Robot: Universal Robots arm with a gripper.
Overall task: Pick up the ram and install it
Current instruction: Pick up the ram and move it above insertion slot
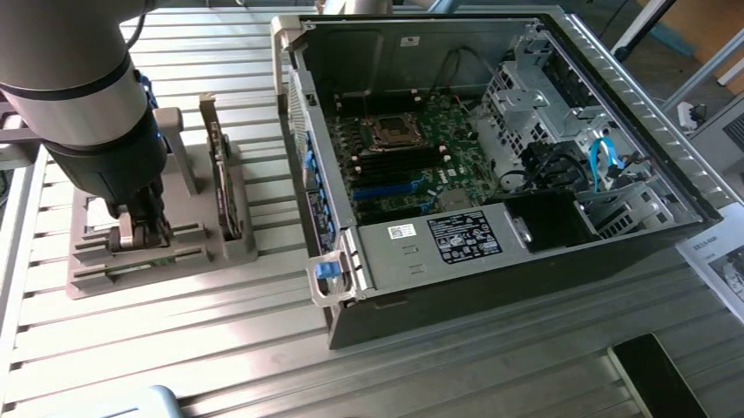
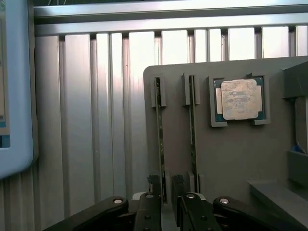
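Ribbed metal bench [image 1: 465, 366] carrying an open computer case [image 1: 651, 96] on the exterior view's right and a grey slotted holder [image 1: 139, 270] on the exterior view's left, the two well apart. The case lies on its side with the motherboard [image 1: 402, 165] exposed. The robot arm [image 1: 82, 78] stands over the holder, and its gripper [image 1: 139, 231] is lowered to the holder's near part. An expansion card [image 1: 221, 183] stands upright on edge along the holder's side nearest the case.

In the wrist view the holder [image 2: 231, 159] carries two green sticks seated edge-up in parallel slots, beside a square silver processor chip [image 2: 239, 98] in its own recess. The ram [image 2: 159, 134], the stick farther from the chip, runs between the fingers [image 2: 154, 185]. The fingers stand apart, one on each side of the ram's end, with a gap visible on the side toward the second stick [image 2: 192, 130]. The ram remains seated in its slot.
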